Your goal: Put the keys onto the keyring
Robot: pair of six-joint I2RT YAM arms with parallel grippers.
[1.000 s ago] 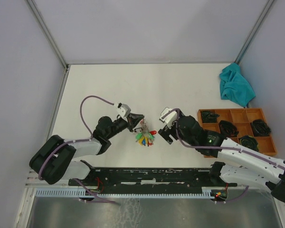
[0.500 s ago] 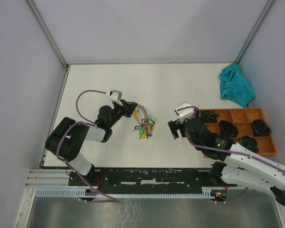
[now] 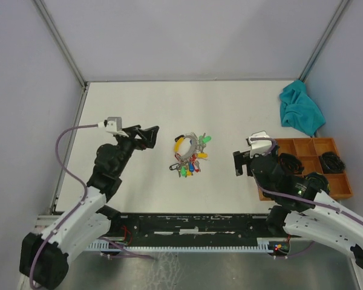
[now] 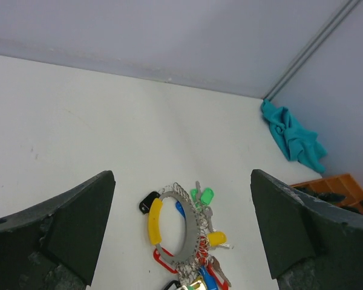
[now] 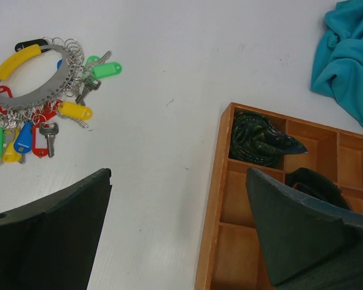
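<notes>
Keyring (image 3: 187, 158) | between left and right jaws | both spread, touching neither

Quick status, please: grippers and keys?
Left gripper open, empty. Right gripper open, empty. Keyring lies between them, untouched. Nothing in the way.

Keyring (image 5: 48, 93) lying flat near the table's middle.
Silvery ring with a yellow sleeve and fanned red, yellow, green and blue tags; green-headed key (image 5: 106, 70) and black-tagged key (image 5: 31, 44) at its rim, perhaps attached.
</notes>
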